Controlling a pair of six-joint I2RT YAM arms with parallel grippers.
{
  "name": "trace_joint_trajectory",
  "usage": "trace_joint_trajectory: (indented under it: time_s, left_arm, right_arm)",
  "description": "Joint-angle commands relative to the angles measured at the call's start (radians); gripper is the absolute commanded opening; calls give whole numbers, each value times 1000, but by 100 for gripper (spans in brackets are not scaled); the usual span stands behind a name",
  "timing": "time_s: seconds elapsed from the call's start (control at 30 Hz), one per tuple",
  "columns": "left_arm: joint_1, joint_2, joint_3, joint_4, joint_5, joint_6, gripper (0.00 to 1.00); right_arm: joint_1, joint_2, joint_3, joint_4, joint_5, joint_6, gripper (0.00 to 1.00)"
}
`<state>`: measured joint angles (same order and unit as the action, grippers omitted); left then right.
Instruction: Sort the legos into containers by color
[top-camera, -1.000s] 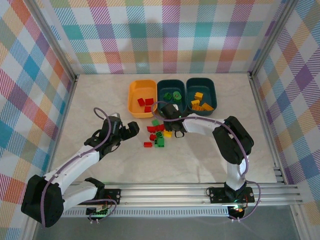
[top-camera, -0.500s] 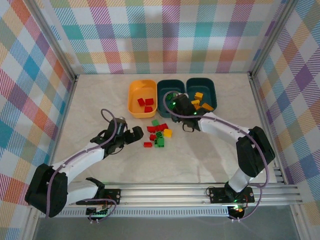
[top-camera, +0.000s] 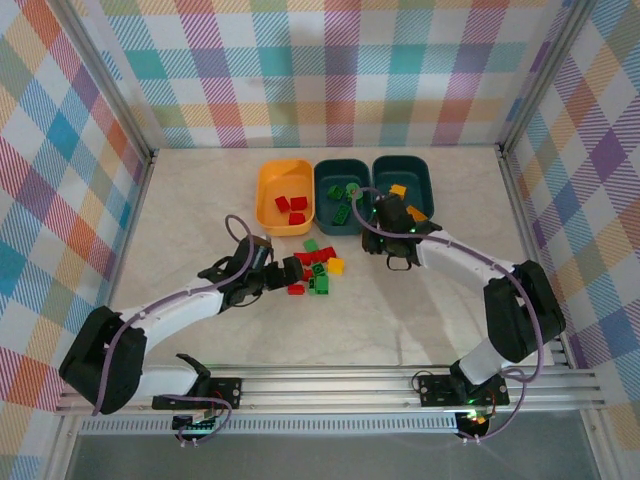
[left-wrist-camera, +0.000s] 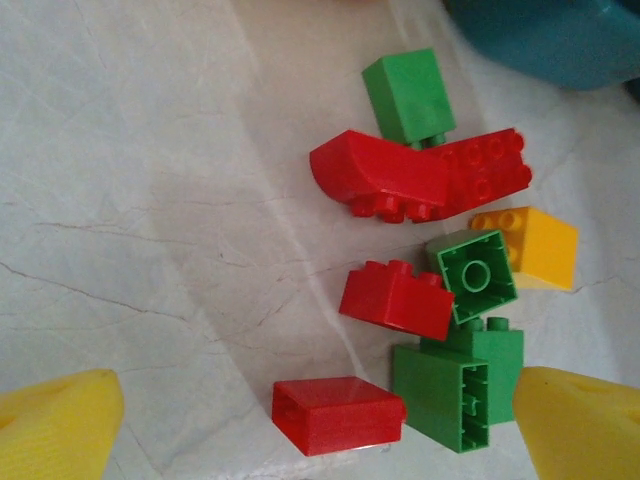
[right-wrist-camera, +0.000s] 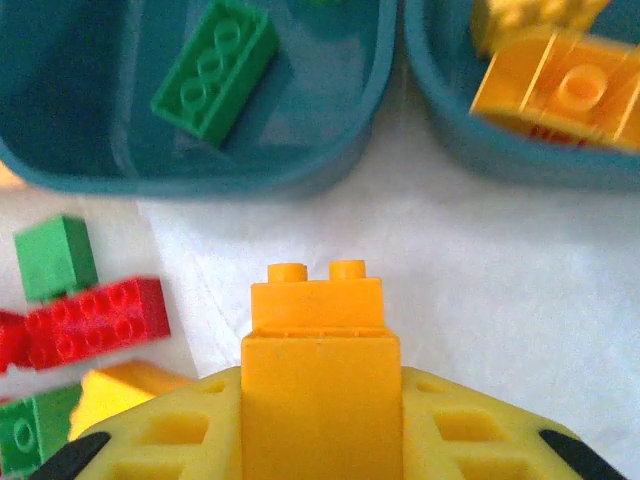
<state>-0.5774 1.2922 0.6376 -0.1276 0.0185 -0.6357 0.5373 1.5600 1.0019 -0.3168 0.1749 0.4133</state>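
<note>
Right gripper (right-wrist-camera: 320, 445) clamps one yellow brick (right-wrist-camera: 318, 340) just in front of the middle teal tub (top-camera: 319, 190), by its right corner.

Three tubs stand in a row. A yellow-orange tub (top-camera: 275, 180) holding three red bricks (top-camera: 291, 209) sits left of the middle one, and a second teal tub (top-camera: 429, 185) sits right of it. Three green bricks (top-camera: 337, 211) lie in the middle tub. In front of it is a loose pile (left-wrist-camera: 430, 270) of four red, one yellow and at least three green. The left arm reaches low, and the left gripper (left-wrist-camera: 320, 420) is spread wide and empty, front-left of the middle tub. The right arm hides part of the second teal tub's yellow bricks, so their count is unclear.
</note>
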Motion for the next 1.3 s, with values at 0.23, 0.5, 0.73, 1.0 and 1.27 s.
trace_joint_trajectory:
  time_s: [0.23, 0.5, 0.73, 1.0, 1.27]
  left_arm:
    - [-44, 82, 77, 23, 11, 10, 100]
    - [-49, 102, 78, 22, 4, 13, 100]
    - [-49, 118, 80, 32, 8, 14, 100]
    - [-50, 132, 82, 40, 11, 12, 100]
    - [-50, 124, 82, 28, 7, 18, 100]
  right_arm:
    - [31, 113, 13, -52, -42, -6, 36]
    - [61, 138, 20, -75, 2, -13, 45]
    - [66, 74, 23, -118, 34, -10, 46]
    - [66, 96, 34, -123, 45, -14, 41]
    - [67, 68, 31, -105, 40, -21, 32]
